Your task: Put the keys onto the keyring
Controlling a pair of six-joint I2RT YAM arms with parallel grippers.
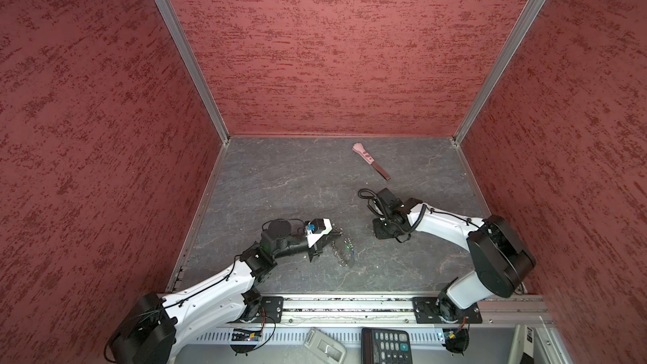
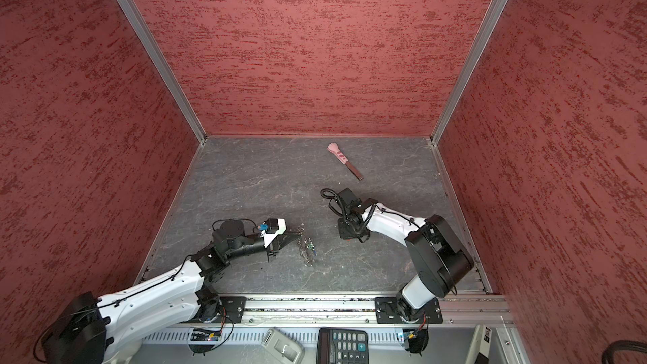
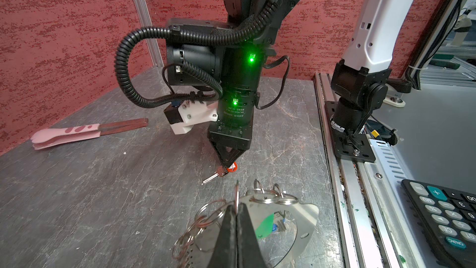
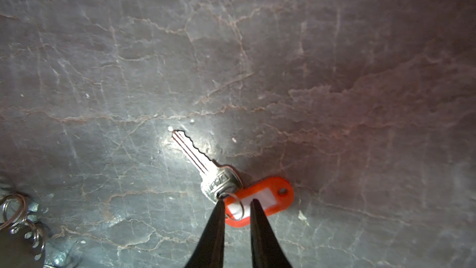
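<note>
Top views evenly lit; right wrist view dim, glare on key [image 4: 192, 150].

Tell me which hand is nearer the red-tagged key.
Right. The right hand straddles the tag of the red-tagged key; the left hand is apart from it, shut on the keyring.

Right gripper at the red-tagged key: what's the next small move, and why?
Probably open the right gripper wider before closing it. Its fingers stand apart on either side of the small ring joining the key to the red tag, both lying flat on the table, so a wider pinch should catch it. The left gripper is shut on the keyring, so the target is held.
</note>
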